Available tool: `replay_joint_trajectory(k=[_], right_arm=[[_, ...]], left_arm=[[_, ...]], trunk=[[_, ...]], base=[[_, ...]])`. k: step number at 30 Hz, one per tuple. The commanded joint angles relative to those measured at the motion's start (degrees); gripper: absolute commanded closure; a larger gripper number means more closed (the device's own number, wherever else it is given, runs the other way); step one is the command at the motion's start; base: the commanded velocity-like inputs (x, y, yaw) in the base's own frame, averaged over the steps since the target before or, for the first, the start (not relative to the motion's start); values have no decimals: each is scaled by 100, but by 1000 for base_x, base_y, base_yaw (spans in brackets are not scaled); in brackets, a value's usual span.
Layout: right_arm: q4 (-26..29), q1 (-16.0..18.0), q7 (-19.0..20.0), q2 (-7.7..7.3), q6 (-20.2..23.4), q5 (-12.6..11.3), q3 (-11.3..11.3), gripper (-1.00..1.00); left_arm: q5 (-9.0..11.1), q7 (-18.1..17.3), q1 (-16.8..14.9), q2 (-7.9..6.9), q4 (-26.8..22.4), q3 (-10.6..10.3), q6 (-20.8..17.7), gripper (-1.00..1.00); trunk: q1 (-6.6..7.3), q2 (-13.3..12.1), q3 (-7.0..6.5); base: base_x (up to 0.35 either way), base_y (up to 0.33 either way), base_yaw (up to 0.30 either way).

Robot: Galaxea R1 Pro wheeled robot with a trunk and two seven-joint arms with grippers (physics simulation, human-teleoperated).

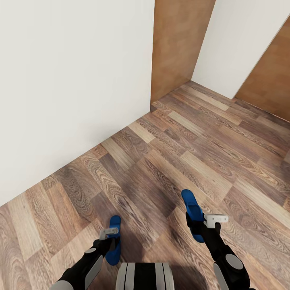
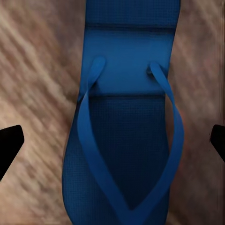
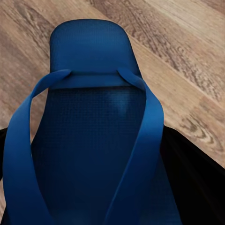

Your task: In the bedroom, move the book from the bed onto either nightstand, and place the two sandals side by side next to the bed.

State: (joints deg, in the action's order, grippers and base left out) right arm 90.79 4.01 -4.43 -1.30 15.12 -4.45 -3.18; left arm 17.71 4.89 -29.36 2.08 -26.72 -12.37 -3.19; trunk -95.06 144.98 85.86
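Your left claw (image 1: 109,237) is open around one blue sandal (image 1: 114,240). Your right claw (image 1: 203,225) clamps the other sandal (image 1: 191,213) above the wood-plank floor (image 1: 169,153).

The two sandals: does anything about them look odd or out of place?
Yes. Only one lies on the floor, between the left end effector's open fingers, and the right end effector holds the other sandal above the wood planks.

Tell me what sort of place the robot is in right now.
Probably an indoor room corner or hallway: brown wood-plank floor, plain white wall, and brown wooden panels, perhaps doors. No furniture in view confirms a bedroom.
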Motion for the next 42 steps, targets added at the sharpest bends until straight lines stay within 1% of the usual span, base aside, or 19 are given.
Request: replay_joint_trajectory(k=[1, 9, 14, 30, 42], right_arm=[[8, 2, -50, -7, 26, -47, -16, 100], [7, 2, -51, -11, 26, -47, -16, 100], [7, 3, -52, -11, 26, -47, -16, 100], [9, 2, -51, -11, 26, -47, -16, 100], [9, 3, -52, -12, 26, -47, -16, 100]], left_arm=[[57, 50, 0, -6, -32, -49, -24, -100], [56, 47, 1, -11, -103, -54, -24, -100], [55, 47, 1, -9, -111, -54, -24, -100], [50, 45, 1, -14, -148, -76, -24, -100], [56, 35, 1, -20, -288, -105, -30, -100]], trunk=[[1, 1, 3], [1, 1, 3], [-12, 8, 114], [-12, 8, 114], [-12, 8, 114]], base=[[0, 0, 0], [0, 0, 0], [0, 0, 0], [0, 0, 0], [0, 0, 0]])
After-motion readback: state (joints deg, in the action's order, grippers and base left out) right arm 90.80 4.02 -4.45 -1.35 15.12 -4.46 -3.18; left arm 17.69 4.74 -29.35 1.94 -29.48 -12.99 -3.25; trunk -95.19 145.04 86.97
